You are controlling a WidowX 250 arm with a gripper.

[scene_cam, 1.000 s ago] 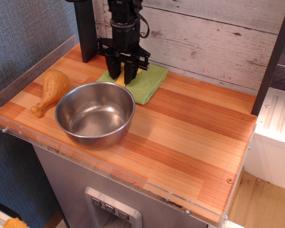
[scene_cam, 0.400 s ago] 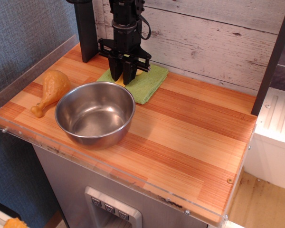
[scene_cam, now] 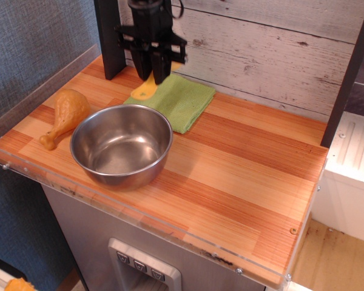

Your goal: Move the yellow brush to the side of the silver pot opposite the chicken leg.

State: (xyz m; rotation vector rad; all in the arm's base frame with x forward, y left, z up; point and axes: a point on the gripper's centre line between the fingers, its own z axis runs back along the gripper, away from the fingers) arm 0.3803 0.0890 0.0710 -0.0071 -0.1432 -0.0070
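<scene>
My gripper [scene_cam: 154, 77] hangs over the back left of the table, above the left corner of a green cloth [scene_cam: 183, 103]. It is shut on the yellow brush [scene_cam: 144, 90], whose rounded handle sticks out below the fingers, tilted down to the left and lifted off the cloth. The silver pot [scene_cam: 118, 177] stands upright and empty in front of the cloth. The chicken leg [scene_cam: 67, 114] lies on the table to the left of the pot, bone end toward the front edge.
A dark post [scene_cam: 109, 36] stands at the back left beside the gripper. A plank wall [scene_cam: 261, 42] runs along the back. A clear plastic lip [scene_cam: 42, 76] edges the front side. Bare wood [scene_cam: 249, 170] lies right of the pot.
The gripper has risen and shifted slightly left and back from the cloth. The yellow brush came up with it and now hangs from the fingers.
</scene>
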